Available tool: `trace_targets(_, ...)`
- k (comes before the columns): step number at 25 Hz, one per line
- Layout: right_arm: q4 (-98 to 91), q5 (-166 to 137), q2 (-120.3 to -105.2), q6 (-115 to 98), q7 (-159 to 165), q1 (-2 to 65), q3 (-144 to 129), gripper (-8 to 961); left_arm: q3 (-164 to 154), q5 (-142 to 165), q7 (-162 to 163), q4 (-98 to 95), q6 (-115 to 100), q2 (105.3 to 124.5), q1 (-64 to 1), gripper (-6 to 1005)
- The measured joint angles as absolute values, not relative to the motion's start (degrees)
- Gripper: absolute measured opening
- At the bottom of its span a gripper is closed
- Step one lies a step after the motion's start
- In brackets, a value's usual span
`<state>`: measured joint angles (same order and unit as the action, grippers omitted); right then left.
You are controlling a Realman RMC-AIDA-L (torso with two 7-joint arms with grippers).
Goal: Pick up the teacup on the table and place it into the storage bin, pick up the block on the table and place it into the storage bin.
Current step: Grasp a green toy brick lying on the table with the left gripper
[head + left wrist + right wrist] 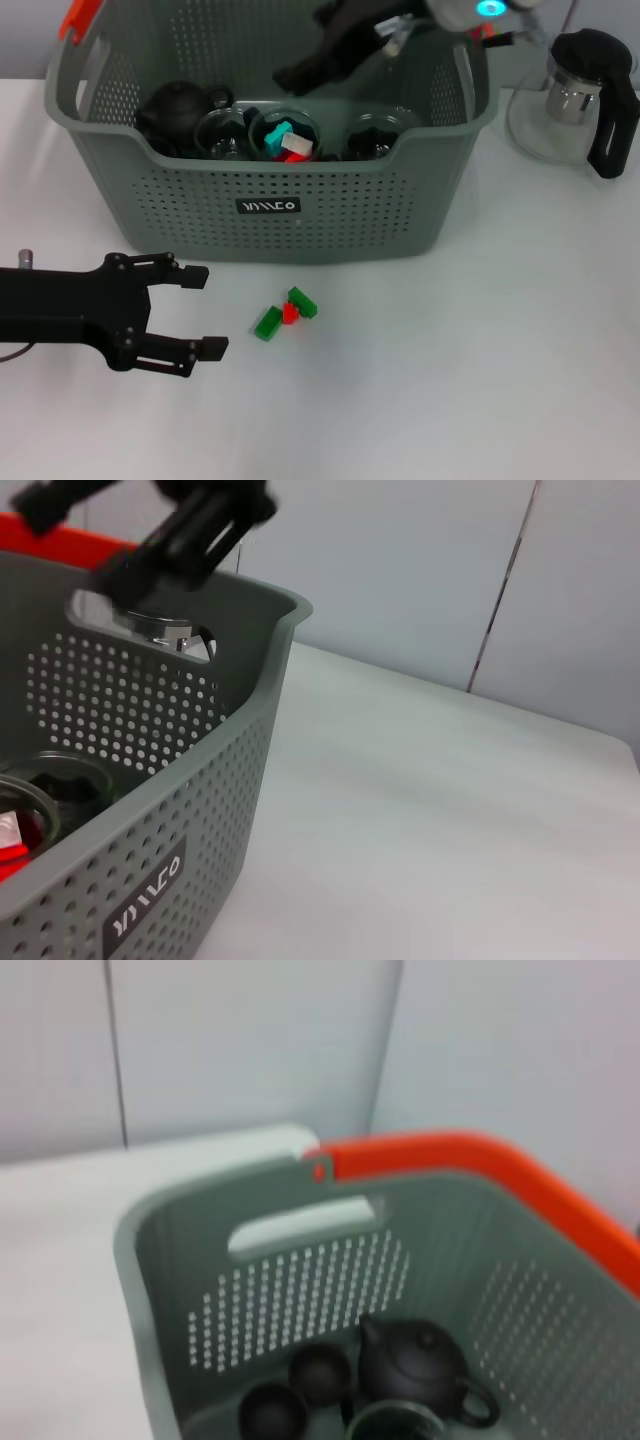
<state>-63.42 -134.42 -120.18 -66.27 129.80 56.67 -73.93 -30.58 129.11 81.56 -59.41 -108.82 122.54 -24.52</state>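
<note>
Left gripper (200,312) open — blocks (286,312) just beside, apart.

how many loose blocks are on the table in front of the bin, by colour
small green plastic blocks: 2, one to the robot's left and one to its right
small red plastic block: 1, wedged between the two green ones
total: 3

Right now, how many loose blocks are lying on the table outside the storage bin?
3: two green blocks with a small red block between them, clustered on the table just in front of the storage bin. More blocks sit inside a glass cup in the bin.
</note>
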Motion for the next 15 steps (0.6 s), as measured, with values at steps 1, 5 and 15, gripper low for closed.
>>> trace_targets(1, -66.01, -133.08, -120.12, -67.12, 129.33, 54.94, -73.79, 928, -30.58, 129.11, 81.56, -59.41, -108.82, 122.53, -24.52, 916)
trace_targets(5, -74.88, -126.35, -120.04, -70.51, 126.27, 48.94, -73.51, 951, -30.59, 129.11, 81.54, -59.41, -108.82, 122.46, -24.52, 916)
trace_targets(15, -84.07, -113.51, -119.96, -85.09, 119.07, 37.52, -70.82, 951, -31.19, 129.72, 80.30, -59.42, -108.36, 122.42, -24.52, 916)
